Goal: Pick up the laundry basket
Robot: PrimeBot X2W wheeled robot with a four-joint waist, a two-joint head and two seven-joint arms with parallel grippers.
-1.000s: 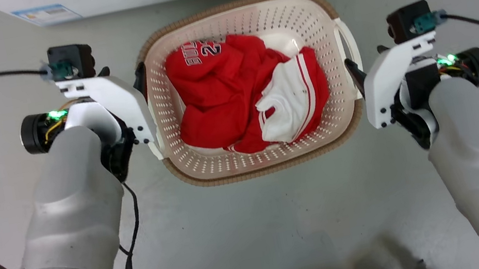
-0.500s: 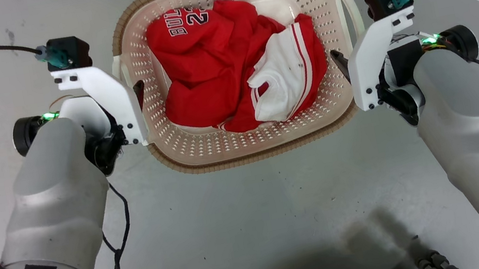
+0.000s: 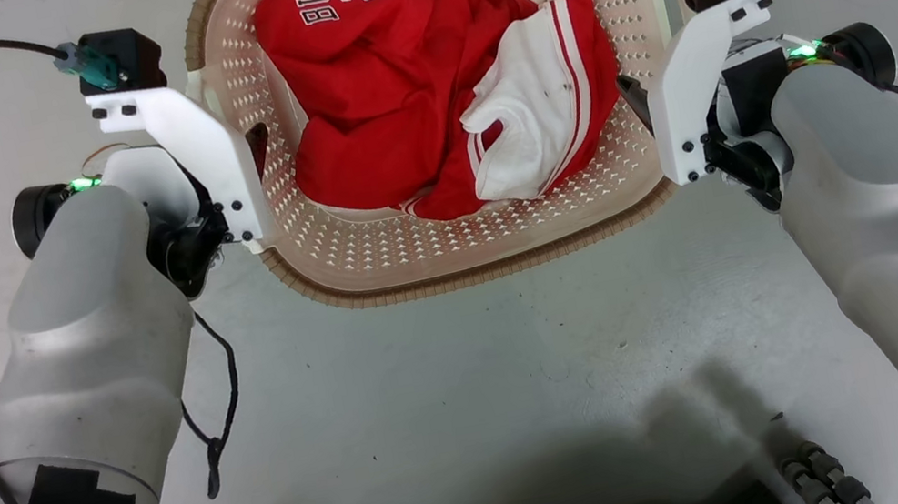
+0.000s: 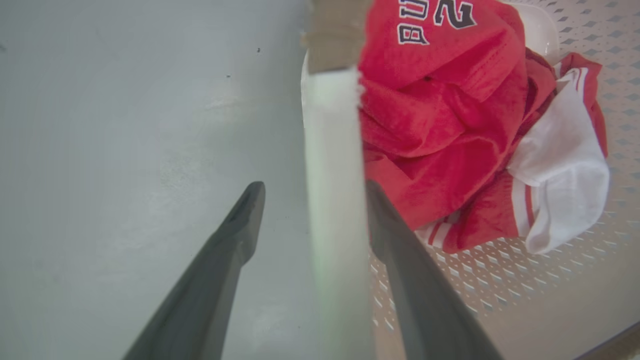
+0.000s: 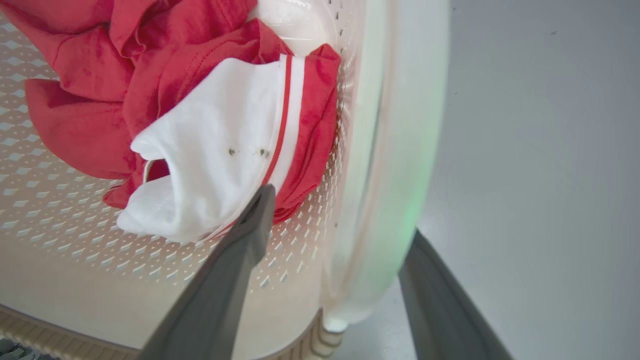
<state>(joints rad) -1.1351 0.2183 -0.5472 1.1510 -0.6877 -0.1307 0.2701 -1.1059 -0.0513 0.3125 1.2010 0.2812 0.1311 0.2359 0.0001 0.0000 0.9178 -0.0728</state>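
grey floor (image 3: 474,395), laundry basket (image 3: 462,273) crosswise between left gripper (image 4: 312,187) and right gripper (image 5: 340,212), both spread apart astride its end handles (image 5: 400,150).

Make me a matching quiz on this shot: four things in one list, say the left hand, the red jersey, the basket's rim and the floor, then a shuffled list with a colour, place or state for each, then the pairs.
Column one:
1. left hand
2. red jersey
3. rim of the laundry basket
4. floor

Column two:
A. plain grey
B. brown, woven look
C. crumpled inside the basket
D. one finger on each side of a white handle

Pairs: 1-D, 2-C, 3-B, 4-A.
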